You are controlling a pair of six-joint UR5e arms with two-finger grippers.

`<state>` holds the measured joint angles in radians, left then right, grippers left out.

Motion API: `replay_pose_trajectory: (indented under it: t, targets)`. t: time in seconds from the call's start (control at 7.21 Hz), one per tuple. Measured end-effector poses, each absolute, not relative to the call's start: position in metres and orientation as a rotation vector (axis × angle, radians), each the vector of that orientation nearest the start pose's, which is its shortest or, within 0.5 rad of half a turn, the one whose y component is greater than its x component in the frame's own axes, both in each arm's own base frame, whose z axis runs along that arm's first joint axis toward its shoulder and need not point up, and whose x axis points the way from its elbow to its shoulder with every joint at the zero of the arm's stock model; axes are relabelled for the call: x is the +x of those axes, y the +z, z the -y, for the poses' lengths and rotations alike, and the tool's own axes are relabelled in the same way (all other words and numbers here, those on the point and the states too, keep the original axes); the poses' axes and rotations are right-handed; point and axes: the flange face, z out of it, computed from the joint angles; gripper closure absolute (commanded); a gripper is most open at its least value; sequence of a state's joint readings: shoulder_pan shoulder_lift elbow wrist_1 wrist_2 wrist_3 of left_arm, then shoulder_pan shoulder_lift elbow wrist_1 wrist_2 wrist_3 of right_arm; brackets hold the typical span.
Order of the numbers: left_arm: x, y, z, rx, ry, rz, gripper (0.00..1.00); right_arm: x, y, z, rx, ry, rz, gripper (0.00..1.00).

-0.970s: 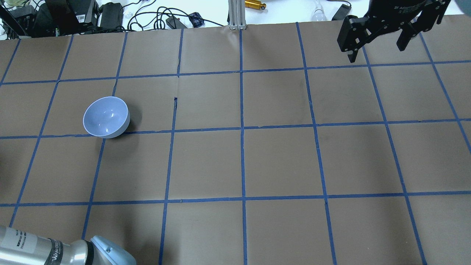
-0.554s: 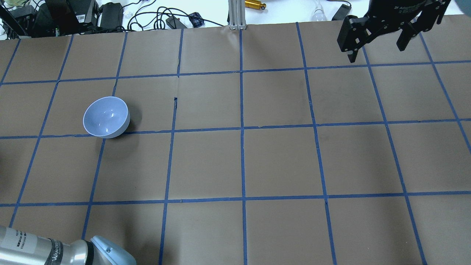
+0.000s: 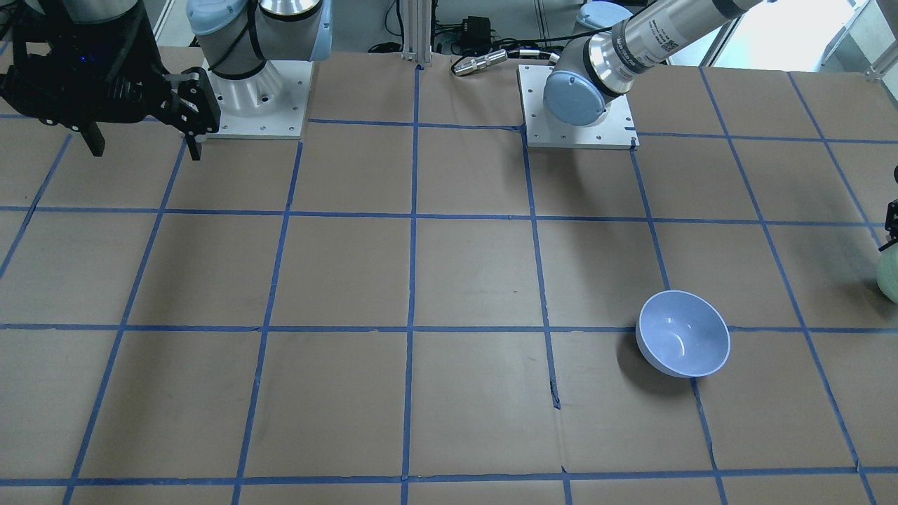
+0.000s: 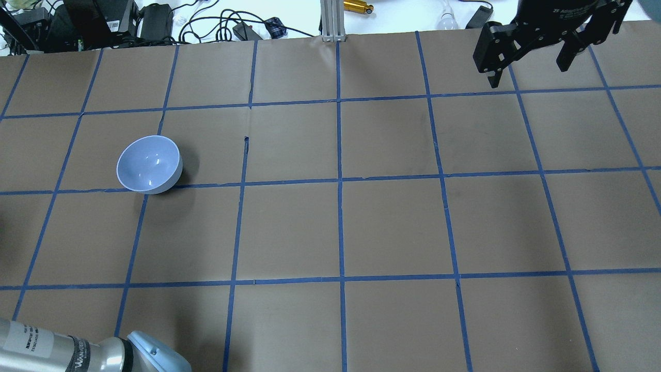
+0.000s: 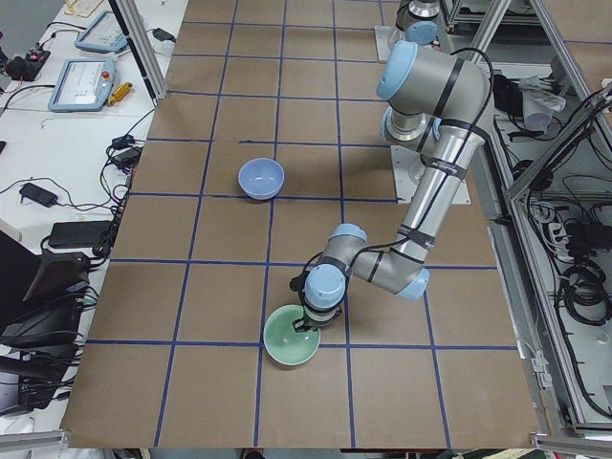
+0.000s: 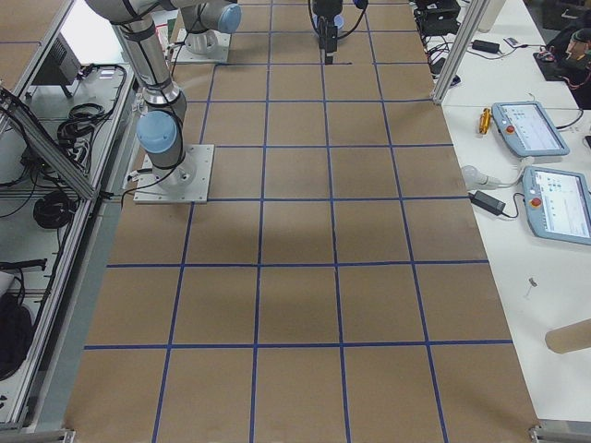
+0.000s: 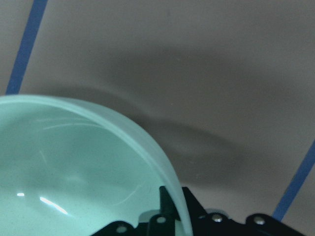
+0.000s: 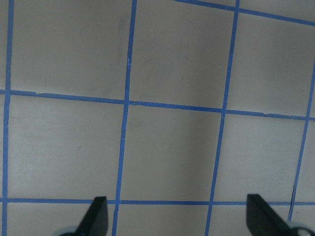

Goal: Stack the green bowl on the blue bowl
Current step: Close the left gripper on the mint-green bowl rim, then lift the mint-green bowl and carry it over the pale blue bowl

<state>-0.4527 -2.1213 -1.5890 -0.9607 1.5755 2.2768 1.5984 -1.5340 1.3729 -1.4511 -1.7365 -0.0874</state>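
Note:
The blue bowl [image 4: 148, 164] stands upright on the brown paper, left of centre; it also shows in the front view [image 3: 682, 342] and the left side view [image 5: 260, 178]. The green bowl [image 5: 292, 346] is near the table's left end, cut off at the front view's right edge [image 3: 889, 280]. My left gripper [image 7: 179, 216] is shut on the green bowl's rim [image 7: 123, 128], one finger inside and one outside. My right gripper [image 4: 528, 71] is open and empty, high over the far right of the table, far from both bowls.
An aluminium post [image 4: 333, 20] and cables stand at the table's far edge. Both arm base plates [image 3: 256, 98] sit on the robot's side. Teach pendants [image 5: 81, 84] lie on a side table. My left arm's elbow [image 4: 150, 354] shows bottom left.
My left arm's elbow has barely moved in the overhead view. The right gripper has not moved. The blue bowl has not moved.

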Motion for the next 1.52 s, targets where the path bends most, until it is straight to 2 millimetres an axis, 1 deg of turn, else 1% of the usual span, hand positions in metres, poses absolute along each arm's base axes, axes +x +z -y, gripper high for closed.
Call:
replay_pose_trajectory:
  t: [0.14,0.28,0.69,0.83,1.11,1.25,1.39,1.52]
  targets:
    - [0.524,0.230,0.409,1.704,0.015,-2.603,1.00,0.131,0.556,0.503,-0.184,-0.060,-3.303,0.00]
    - [0.511,0.247,0.416,1.711,0.017,-2.604,1.00,0.131,0.556,0.503,-0.184,-0.060,-3.303,0.00]
    - [0.448,0.304,0.455,1.720,0.032,-2.594,1.00,0.130,0.556,0.503,-0.183,-0.060,-3.303,0.00]
    - [0.418,0.322,0.473,1.724,0.039,-2.581,1.00,0.131,0.556,0.503,-0.184,-0.060,-3.303,0.00]
    - [0.333,0.357,0.517,1.713,0.058,-2.555,1.00,0.131,0.556,0.503,-0.184,-0.060,-3.303,0.00]
    - [0.286,0.370,0.534,1.682,0.059,-2.573,1.00,0.131,0.556,0.503,-0.184,-0.060,-3.303,0.00]
    - [0.235,0.378,0.550,1.652,0.056,-2.594,1.00,0.131,0.556,0.503,-0.184,-0.060,-3.303,0.00]
    - [0.180,0.383,0.564,1.620,0.050,-2.611,1.00,0.131,0.556,0.503,-0.184,-0.060,-3.303,0.00]
